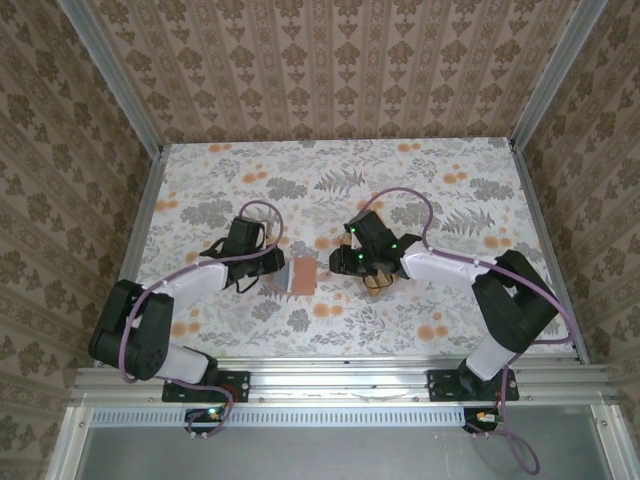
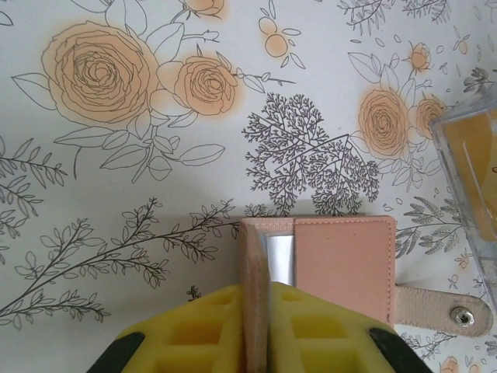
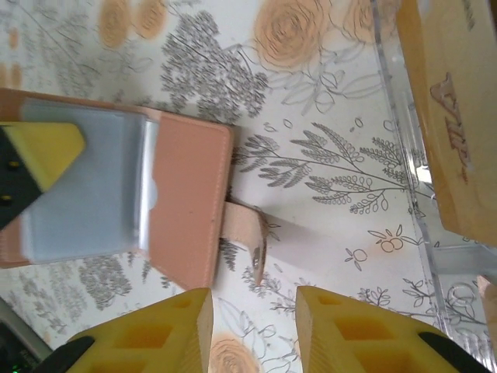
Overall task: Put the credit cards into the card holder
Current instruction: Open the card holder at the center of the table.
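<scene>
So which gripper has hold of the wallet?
The left gripper, pinching the raised flap of the wallet; the right gripper is open, holding nothing.

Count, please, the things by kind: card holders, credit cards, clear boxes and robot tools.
card holder: 1
credit cards: 2 seen, in the box; any beneath are hidden
clear plastic box: 1
Tools: 2, the left tool and the right tool
Total: 6

Open salmon card holder [image 2: 345, 268], grey-lined flap raised; tan credit cards [image 3: 454, 101] nearby.
</scene>
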